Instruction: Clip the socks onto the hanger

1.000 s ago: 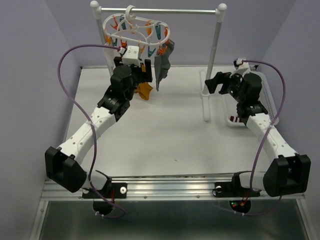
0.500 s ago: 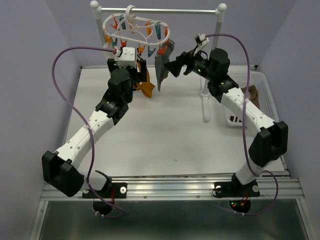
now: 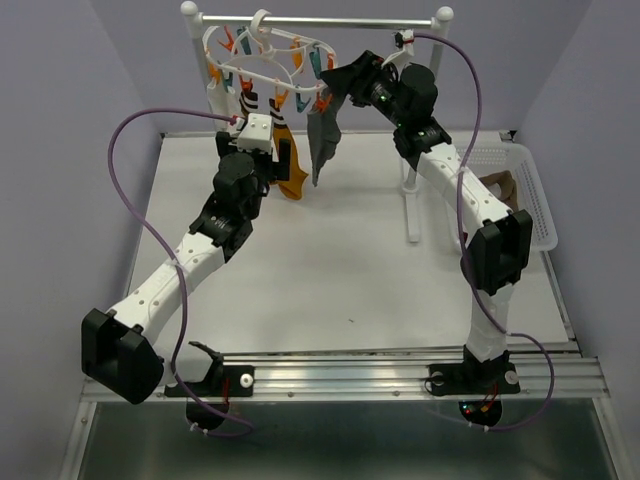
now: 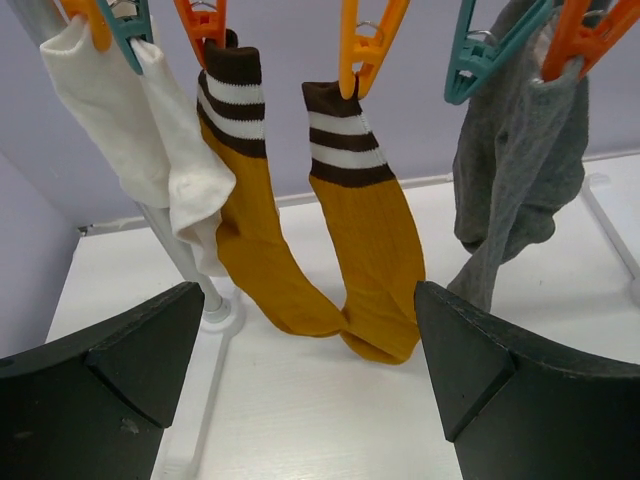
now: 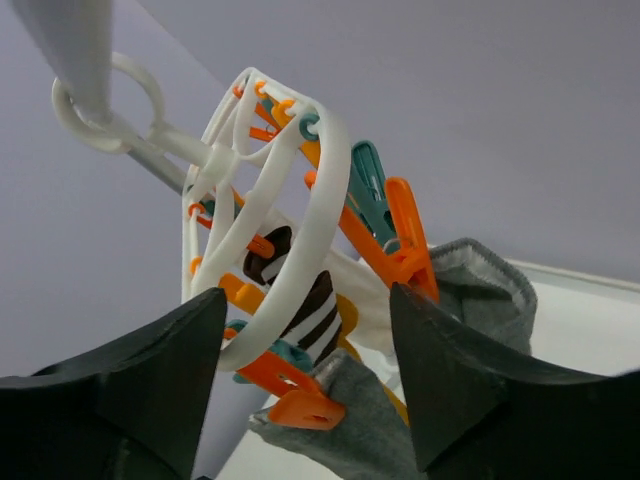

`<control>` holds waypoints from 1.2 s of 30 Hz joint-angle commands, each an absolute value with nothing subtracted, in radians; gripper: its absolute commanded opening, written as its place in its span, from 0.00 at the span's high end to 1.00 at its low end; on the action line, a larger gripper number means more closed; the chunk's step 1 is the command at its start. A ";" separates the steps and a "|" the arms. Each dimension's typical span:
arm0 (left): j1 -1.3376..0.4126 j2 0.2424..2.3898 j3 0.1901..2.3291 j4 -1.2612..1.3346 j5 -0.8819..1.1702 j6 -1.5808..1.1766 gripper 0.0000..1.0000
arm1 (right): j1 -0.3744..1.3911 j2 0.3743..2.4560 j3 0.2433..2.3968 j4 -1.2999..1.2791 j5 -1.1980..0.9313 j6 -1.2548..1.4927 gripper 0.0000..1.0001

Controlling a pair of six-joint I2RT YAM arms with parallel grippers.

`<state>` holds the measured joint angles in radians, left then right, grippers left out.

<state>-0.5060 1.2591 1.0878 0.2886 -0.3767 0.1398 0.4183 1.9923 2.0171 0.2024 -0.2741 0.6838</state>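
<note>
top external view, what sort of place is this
Probably a robot lab bench: lilac walls around a white tabletop, two black-and-white arms bolted at its edge, a white oval plastic clip hanger on a metal rail.

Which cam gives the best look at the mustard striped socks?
Left wrist: both mustard socks hang full length, unobstructed, each from an orange clip. Top external shows both striped cuffs but only one sock's mustard part well. Right wrist catches just the striped cuffs behind the hanger ring.
</note>
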 commanded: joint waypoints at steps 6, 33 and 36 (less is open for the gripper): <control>-0.479 1.244 1.078 0.405 -0.318 0.198 0.01 | 0.416 2.003 2.069 0.325 -0.319 0.833 0.42; -0.474 1.403 1.095 0.836 -0.031 0.331 0.01 | 0.416 1.953 1.999 0.433 -0.494 0.980 0.68; -0.474 1.433 1.098 0.877 -0.032 0.334 0.03 | 0.416 1.954 2.003 0.433 -0.506 0.986 0.68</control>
<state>-0.4759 1.4178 1.0870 0.7109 -0.0586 0.2958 0.4171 2.0106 1.9961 0.3618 -0.4522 0.9726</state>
